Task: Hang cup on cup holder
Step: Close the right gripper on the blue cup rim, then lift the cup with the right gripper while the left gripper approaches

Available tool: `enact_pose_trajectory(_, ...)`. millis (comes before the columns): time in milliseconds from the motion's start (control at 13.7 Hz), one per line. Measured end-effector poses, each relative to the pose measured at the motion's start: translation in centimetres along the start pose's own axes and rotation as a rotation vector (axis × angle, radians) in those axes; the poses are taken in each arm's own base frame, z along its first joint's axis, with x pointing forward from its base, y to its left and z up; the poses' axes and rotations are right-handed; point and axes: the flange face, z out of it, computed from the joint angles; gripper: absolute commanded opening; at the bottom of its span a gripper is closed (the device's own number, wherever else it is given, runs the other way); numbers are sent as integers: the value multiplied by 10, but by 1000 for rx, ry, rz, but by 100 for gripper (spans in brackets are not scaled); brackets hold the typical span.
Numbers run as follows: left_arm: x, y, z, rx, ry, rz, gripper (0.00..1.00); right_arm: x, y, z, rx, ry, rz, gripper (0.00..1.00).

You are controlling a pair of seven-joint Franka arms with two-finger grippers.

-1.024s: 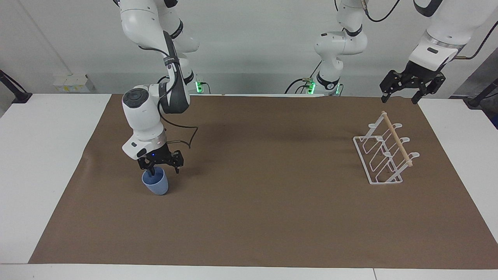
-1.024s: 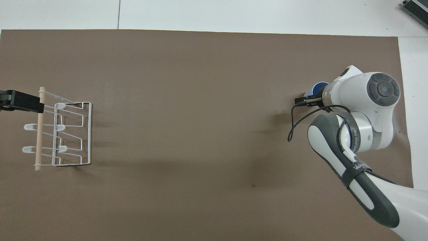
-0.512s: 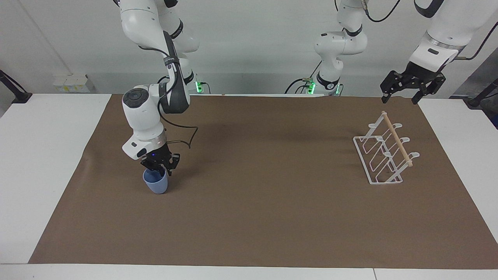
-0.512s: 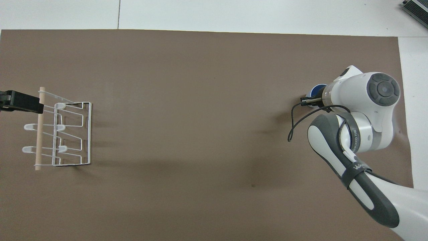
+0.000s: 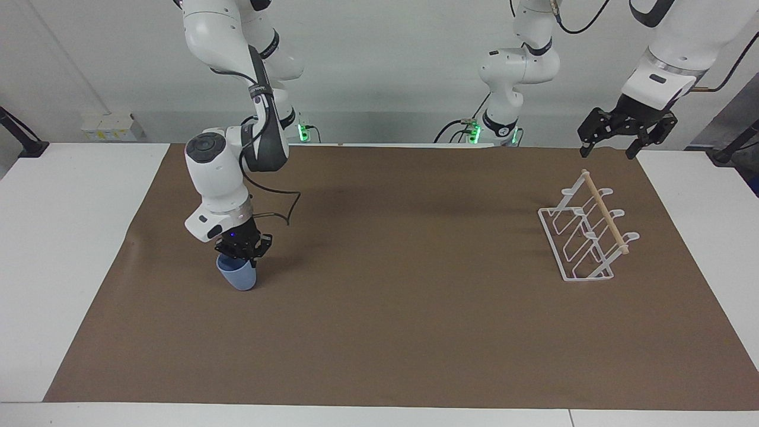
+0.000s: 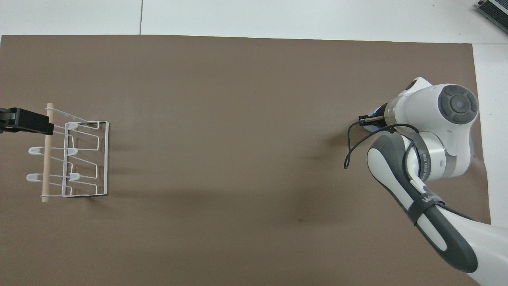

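Note:
The light-blue cup (image 5: 238,277) is at the right arm's end of the brown mat, tilted a little, its base at or just above the mat. My right gripper (image 5: 240,258) comes down onto the cup's rim and is shut on it. In the overhead view the right wrist hides nearly all of the cup. The white wire cup holder (image 5: 605,212) with its wooden dowel stands at the left arm's end of the mat (image 6: 47,159). My left gripper (image 5: 612,148) waits open in the air beside the holder's top end (image 6: 24,121).
The brown mat (image 5: 415,308) covers most of the white table (image 5: 65,237). A black cable (image 5: 284,210) loops from the right wrist. Both arm bases stand at the mat's edge nearest the robots.
The right gripper's fingers closed on the cup's rim. The cup has since shifted slightly toward the robots and tilted. The left gripper stayed where it was.

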Motion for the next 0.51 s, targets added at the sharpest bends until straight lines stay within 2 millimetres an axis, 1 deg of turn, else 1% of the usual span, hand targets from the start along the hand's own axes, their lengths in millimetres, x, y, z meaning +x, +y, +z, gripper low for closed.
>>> enact_pose_trajectory(73, 0, 0, 0, 0, 0, 0, 100, 2, 1, -10, -3, -19, 1, 0)
enact_pose_trajectory(146, 0, 0, 0, 0, 0, 0, 100, 5, 2, -26, -7, -35, 3, 0)
enact_pose_trajectory(293, 0, 0, 0, -1, 0, 1, 100, 8, 2, -69, -17, -52, 5, 0)
enact_pose_trajectory(366, 0, 0, 0, -1, 0, 1, 100, 7, 1, -93, -22, -49, 4, 0)
enact_pose_trajectory(512, 0, 0, 1, -1, -2, 1, 100, -4, -2, -144, -34, -43, -6, 1)
